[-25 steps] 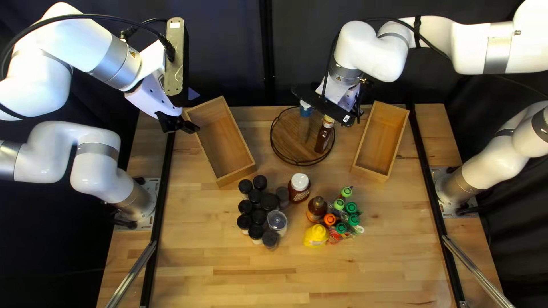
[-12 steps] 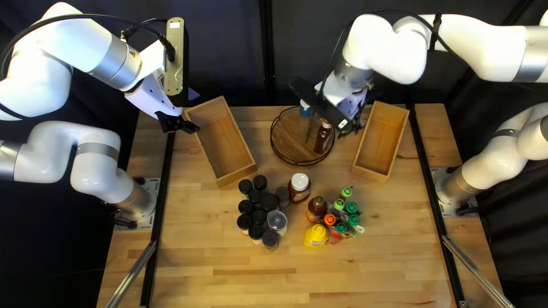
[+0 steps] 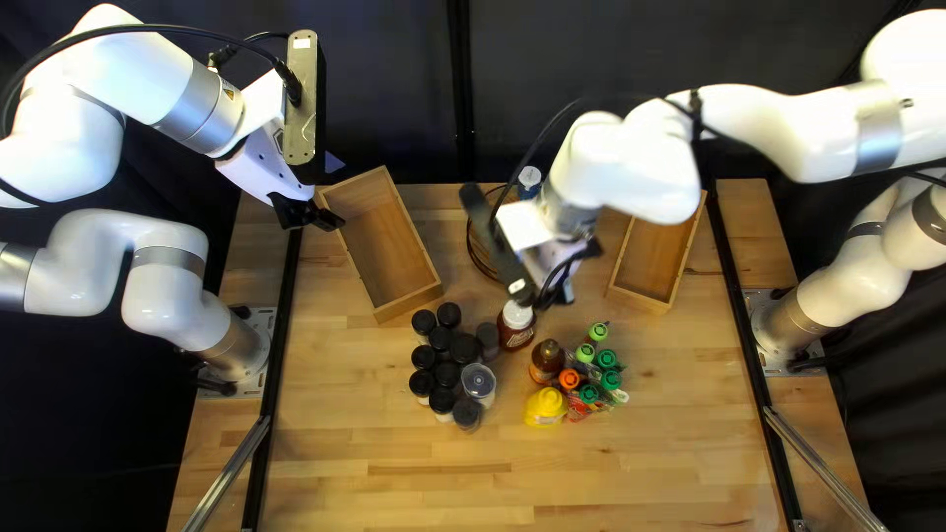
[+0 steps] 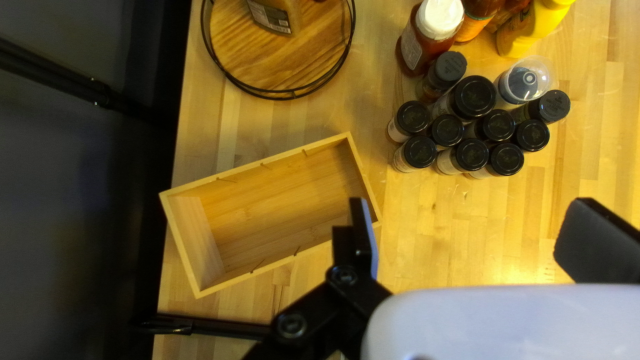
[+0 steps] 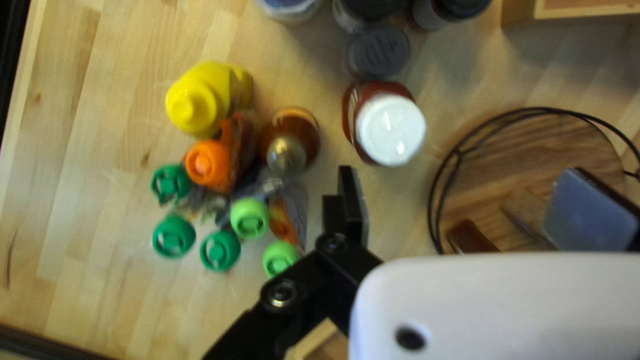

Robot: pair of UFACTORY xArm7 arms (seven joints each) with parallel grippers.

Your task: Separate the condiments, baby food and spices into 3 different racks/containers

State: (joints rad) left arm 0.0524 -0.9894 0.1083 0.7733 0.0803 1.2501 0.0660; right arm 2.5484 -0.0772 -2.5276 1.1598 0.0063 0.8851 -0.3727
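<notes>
Top left view: the end of our right arm (image 3: 631, 167) hangs by the white-lidded jar (image 3: 515, 337). Spice jars (image 3: 465, 349) crowd its left, pouches (image 3: 606, 359) its right; a slanted descent might topple neighbours.

Left wrist view: our left gripper (image 4: 477, 233) is open, well apart from the jar. Lowered here, it could strike the box (image 4: 267, 161). A label (image 4: 412, 52) shows on the jar; we leave its print unread.

Right wrist view: our right gripper (image 5: 470, 210) is open, one finger near the jar; closing off-centre might tip it.
</notes>
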